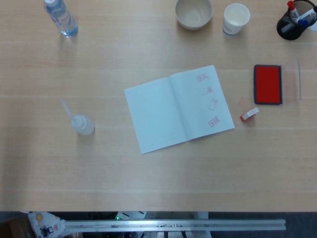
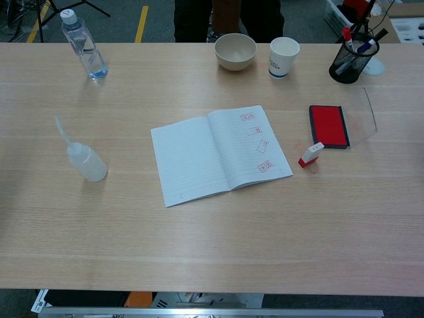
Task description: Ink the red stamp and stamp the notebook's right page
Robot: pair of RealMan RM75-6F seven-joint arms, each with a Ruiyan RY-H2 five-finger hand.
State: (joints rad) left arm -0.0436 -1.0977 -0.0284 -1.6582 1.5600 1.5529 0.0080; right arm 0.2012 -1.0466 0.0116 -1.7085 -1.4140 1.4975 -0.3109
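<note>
The notebook (image 1: 177, 108) (image 2: 218, 154) lies open at the table's middle, and its right page carries several red stamp marks. The small red stamp (image 1: 249, 114) (image 2: 311, 154) lies tipped on the table just right of the notebook. Beyond it sits the ink pad (image 1: 268, 84) (image 2: 328, 125), open with its red surface showing, and its clear lid (image 1: 292, 85) (image 2: 363, 118) lies alongside on the right. Neither hand appears in either view.
A squeeze bottle (image 1: 79, 122) (image 2: 82, 158) stands at the left and a water bottle (image 1: 60, 17) (image 2: 83, 45) at the far left. A bowl (image 1: 193, 12) (image 2: 235, 51), a paper cup (image 1: 236, 19) (image 2: 283, 56) and a pen holder (image 1: 293, 21) (image 2: 351, 56) line the far edge.
</note>
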